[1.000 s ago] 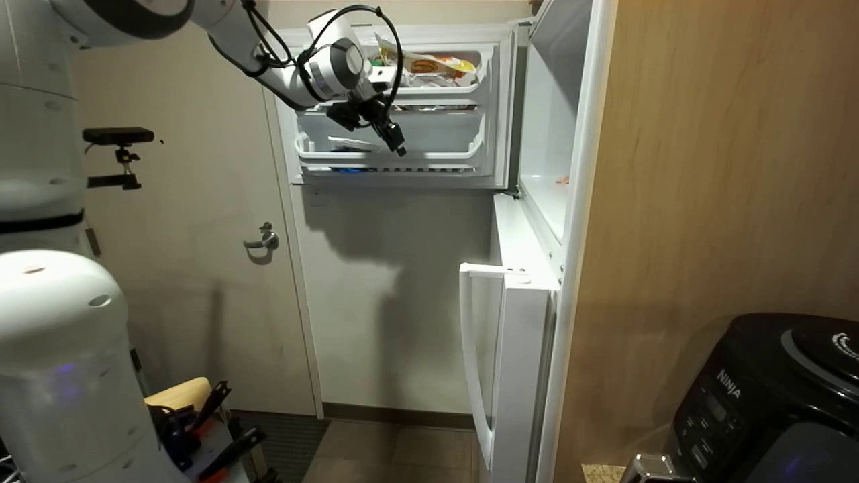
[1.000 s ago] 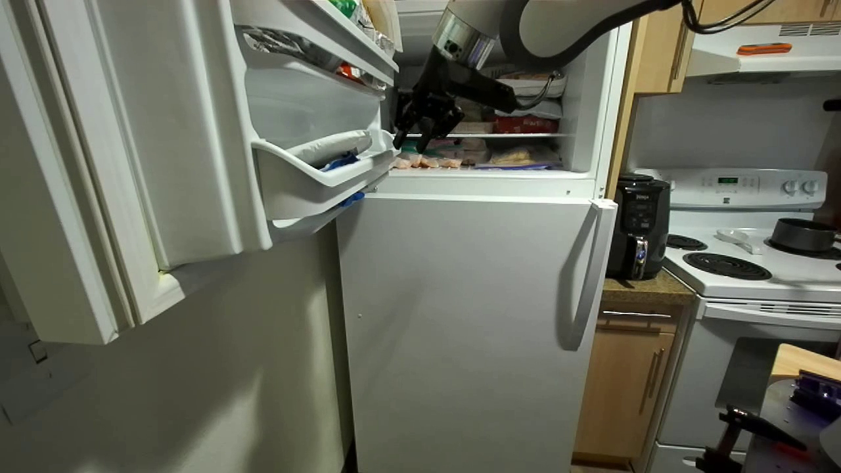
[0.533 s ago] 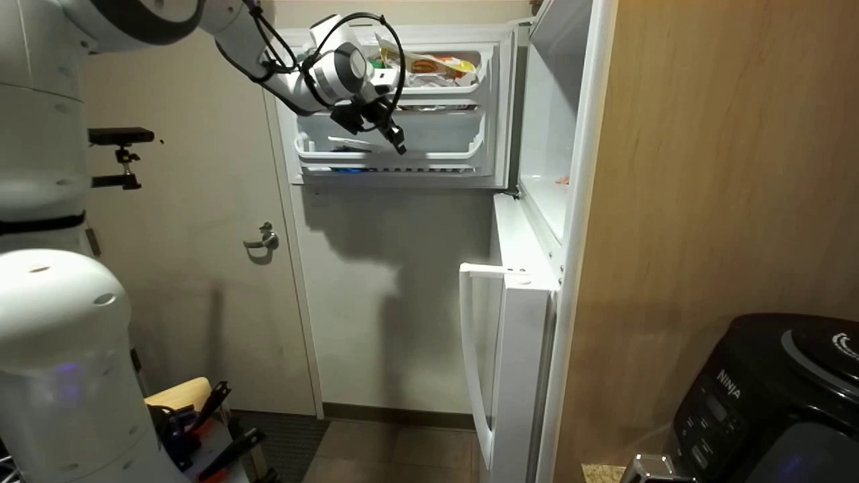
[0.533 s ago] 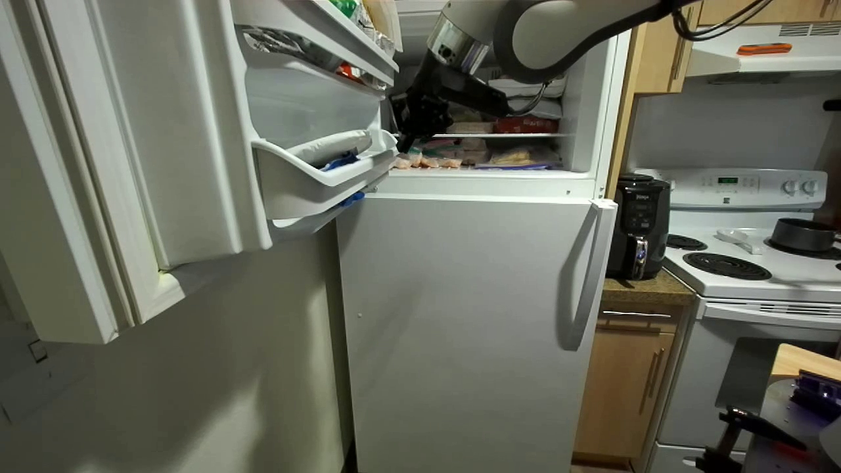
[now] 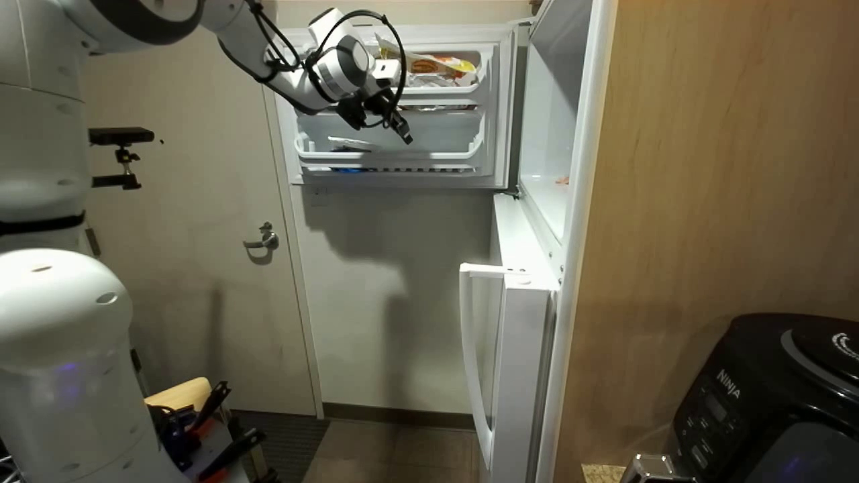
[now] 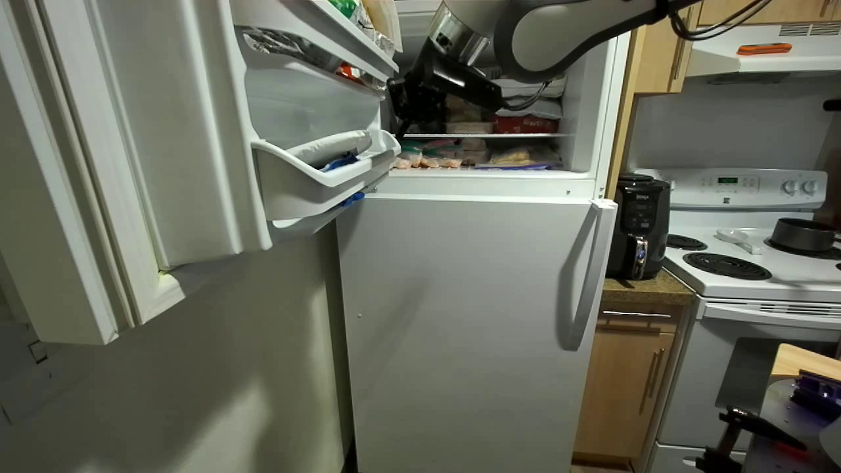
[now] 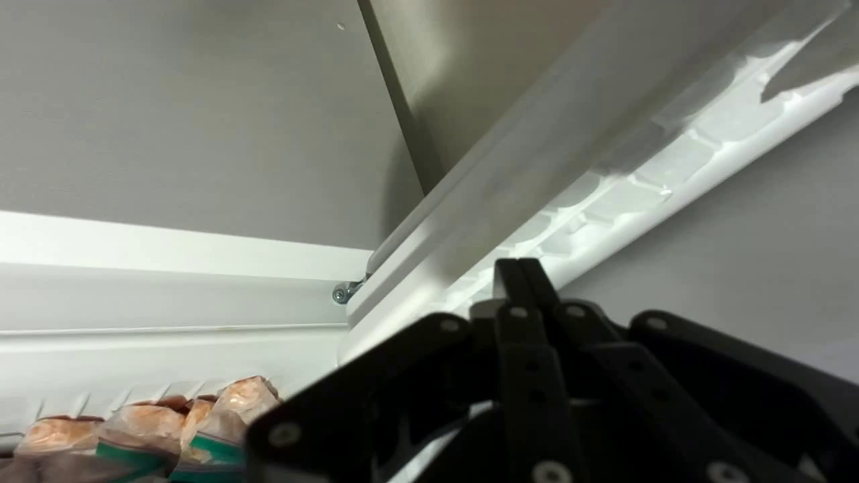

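My black gripper (image 7: 518, 263) is shut, its fingertips pressed together with nothing between them. In both exterior views it points downward, near the lower door bin (image 6: 315, 190) of the open freezer door (image 6: 190, 118). Whether the fingertips touch the bin cannot be told; in the wrist view the white ribbed shelf (image 7: 631, 198) lies just beyond them. A white package (image 6: 332, 148) rests in that bin. Bagged pinkish food (image 7: 144, 422) sits on the freezer floor at the lower left of the wrist view.
The closed lower fridge door (image 6: 466, 315) has a long white handle (image 5: 473, 355). Higher up, the upper door bin (image 5: 436, 89) holds bags. Frozen packs lie on the freezer's wire shelf (image 6: 506, 136). A black air fryer (image 5: 772, 402) and a stove (image 6: 755, 263) stand to one side.
The fingers, apart a second ago, have come together. The gripper has risen a little and tilted slightly. The freezer door and the food have stayed where they were.
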Robot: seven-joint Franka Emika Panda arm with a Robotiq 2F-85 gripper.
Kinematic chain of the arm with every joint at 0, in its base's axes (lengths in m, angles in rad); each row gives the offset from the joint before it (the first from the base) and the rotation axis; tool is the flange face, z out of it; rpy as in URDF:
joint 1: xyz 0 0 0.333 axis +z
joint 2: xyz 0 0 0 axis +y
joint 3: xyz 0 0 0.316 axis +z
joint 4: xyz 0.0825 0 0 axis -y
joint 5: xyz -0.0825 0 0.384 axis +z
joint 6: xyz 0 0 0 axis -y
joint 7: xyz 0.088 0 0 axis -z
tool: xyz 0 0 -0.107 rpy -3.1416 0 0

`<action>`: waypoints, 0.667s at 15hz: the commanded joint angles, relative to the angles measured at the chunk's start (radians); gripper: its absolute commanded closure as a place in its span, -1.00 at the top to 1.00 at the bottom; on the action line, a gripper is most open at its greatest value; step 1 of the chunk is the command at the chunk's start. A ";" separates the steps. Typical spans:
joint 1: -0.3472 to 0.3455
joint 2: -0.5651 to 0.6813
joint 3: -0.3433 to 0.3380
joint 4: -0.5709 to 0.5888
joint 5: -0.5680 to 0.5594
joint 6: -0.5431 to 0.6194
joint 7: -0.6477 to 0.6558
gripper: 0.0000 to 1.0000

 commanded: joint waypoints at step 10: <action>0.014 0.080 0.013 0.058 0.088 0.116 -0.003 -1.00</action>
